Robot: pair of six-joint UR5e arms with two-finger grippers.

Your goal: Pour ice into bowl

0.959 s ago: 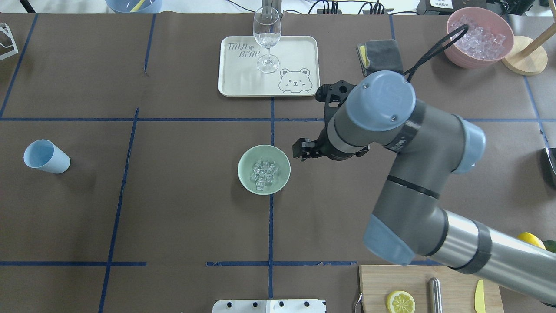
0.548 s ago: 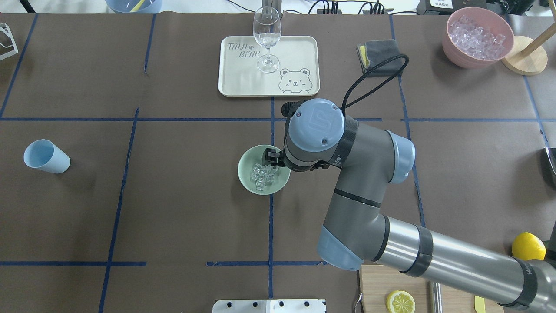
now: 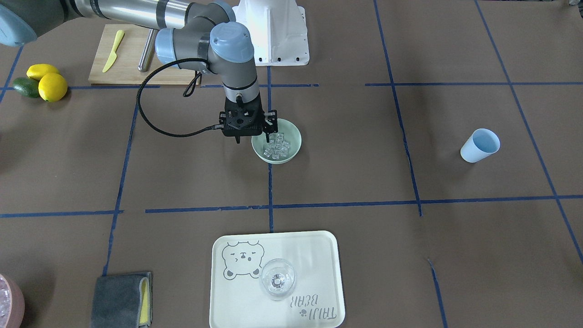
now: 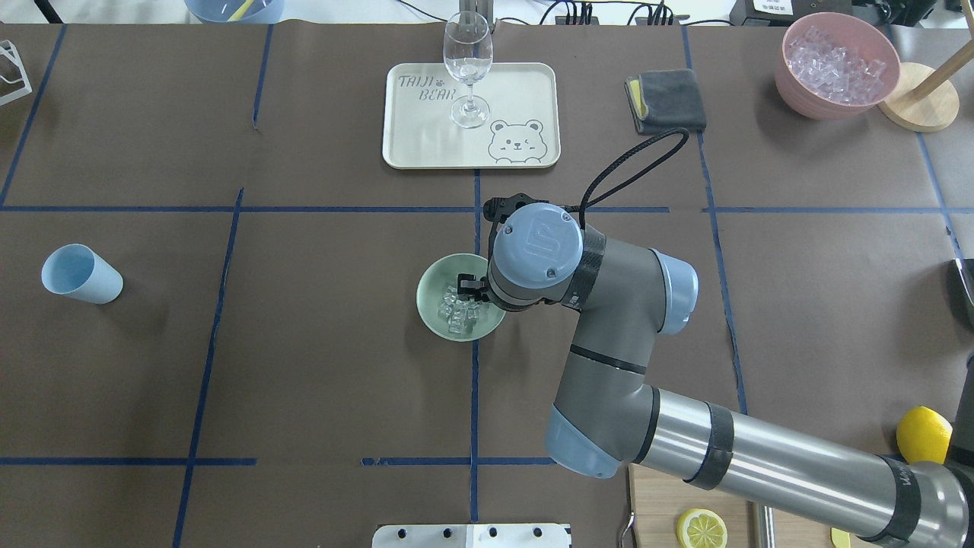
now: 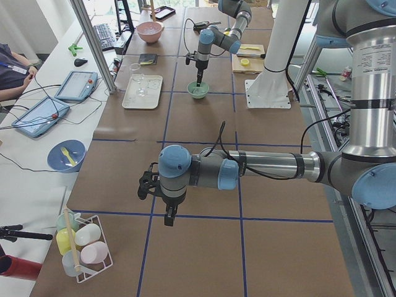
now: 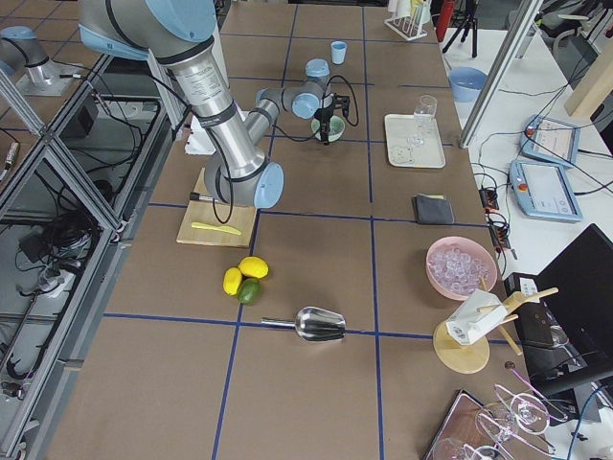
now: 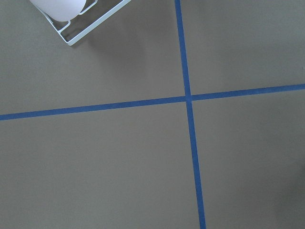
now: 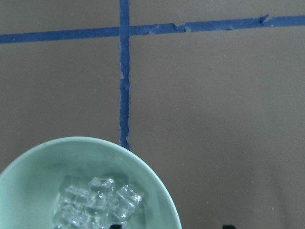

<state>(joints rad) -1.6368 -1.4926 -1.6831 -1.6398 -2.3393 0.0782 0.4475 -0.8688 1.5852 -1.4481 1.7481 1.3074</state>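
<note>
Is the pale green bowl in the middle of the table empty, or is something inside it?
Not empty. The bowl holds ice: a small heap of clear cubes lies on its bottom, below the rim.

1. The bowl (image 4: 428,301) is round, pale mint green and smooth-sided. It stands upright near the middle of the table (image 4: 319,365), with one side sitting over a blue tape line (image 4: 473,396).
2. The ice (image 4: 455,313) is a small heap of clear, glassy cubes in the bowl's bottom. In my right wrist view I see them piled against one another, below the rim.
</note>
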